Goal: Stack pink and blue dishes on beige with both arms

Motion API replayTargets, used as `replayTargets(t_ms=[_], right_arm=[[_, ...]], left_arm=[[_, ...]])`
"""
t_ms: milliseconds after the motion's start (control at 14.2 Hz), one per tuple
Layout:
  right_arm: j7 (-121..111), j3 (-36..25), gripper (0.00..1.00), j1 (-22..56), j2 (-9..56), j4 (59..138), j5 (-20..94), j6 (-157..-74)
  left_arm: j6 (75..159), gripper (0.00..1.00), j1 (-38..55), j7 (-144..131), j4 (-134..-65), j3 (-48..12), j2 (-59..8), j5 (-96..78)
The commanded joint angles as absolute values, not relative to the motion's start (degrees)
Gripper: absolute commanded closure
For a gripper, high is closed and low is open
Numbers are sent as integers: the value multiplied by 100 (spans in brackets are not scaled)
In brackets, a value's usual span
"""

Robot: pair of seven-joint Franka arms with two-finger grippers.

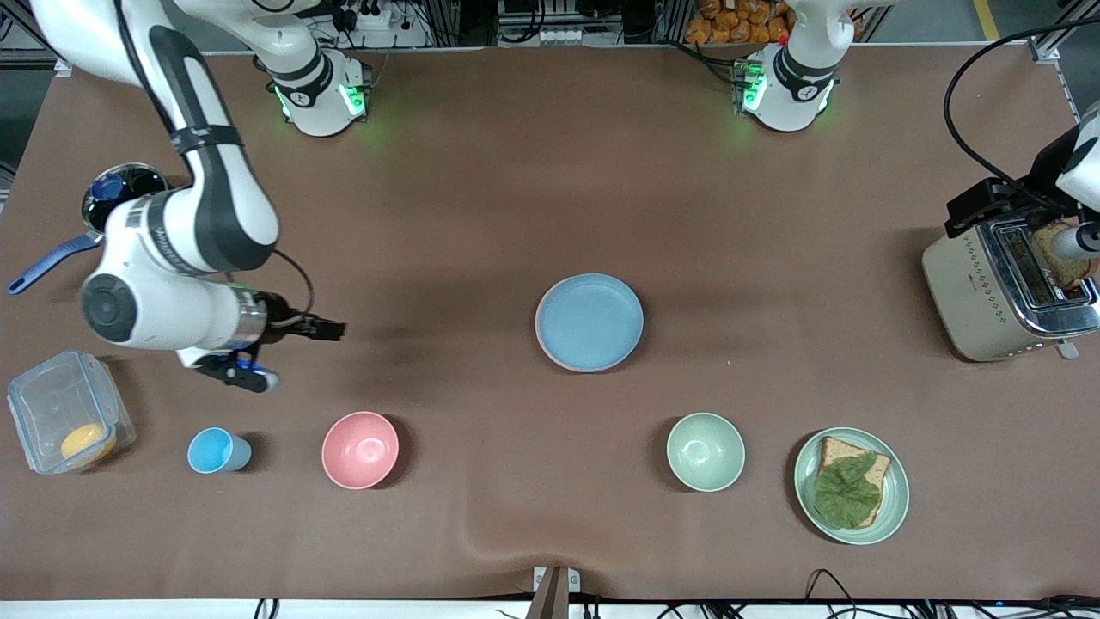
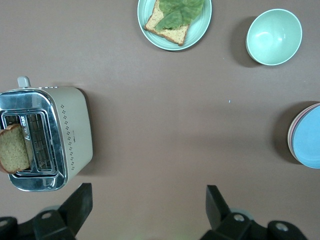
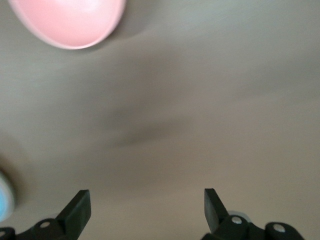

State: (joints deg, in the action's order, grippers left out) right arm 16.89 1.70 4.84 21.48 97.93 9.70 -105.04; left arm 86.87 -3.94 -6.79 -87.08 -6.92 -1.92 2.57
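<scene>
- The right gripper (image 3: 145,207) hangs over bare brown table toward the right arm's end, its black jaws spread wide with nothing between them.
- A deep glossy pink bowl (image 1: 360,450) sits on the table near that gripper, with a small blue cup (image 1: 218,450) beside it.
- The flat round light blue plate (image 1: 589,321) lies at mid-table on top of the stack; a thin pink plate rim (image 2: 291,131) shows under its edge in the left wrist view. No beige plate can be made out beneath them.
- The stack lies well apart from both sets of jaws.
- The left gripper (image 2: 148,207) is over the table beside the cream and chrome toaster (image 2: 46,137), jaws wide apart and empty.
- A slice of brown bread (image 2: 13,149) stands in the toaster's slot.
</scene>
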Motion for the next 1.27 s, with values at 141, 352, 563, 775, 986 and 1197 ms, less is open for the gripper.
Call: replayTargets(t_ms=[141,352,563,775,986,1197], right_arm=[[230,308,0,-114,724,10739,651,-10512],[-157,316,0,-114,72,10838,81,-10477],[-456,308,0,-176,-88,10190,35,-9978],[-632,316,0,-229,-44,9503,-79,-9476],[-580,316,0,-229,-26,9150,-62,-9046],[-283,316,0,-237,-9,8877,-9,-8631]], left_arm=[[8622,0,-378,-554,-8745,-642,-97,123],[8622,0,-378,-545,-8710,-642,-79,114],[8631,0,-387,-466,-8710,-633,-79,106],[8622,0,-395,-440,-8719,-633,-62,62],[8622,0,-396,-448,-8649,-624,-79,9],[8491,0,-387,-457,-8561,-633,-70,9]])
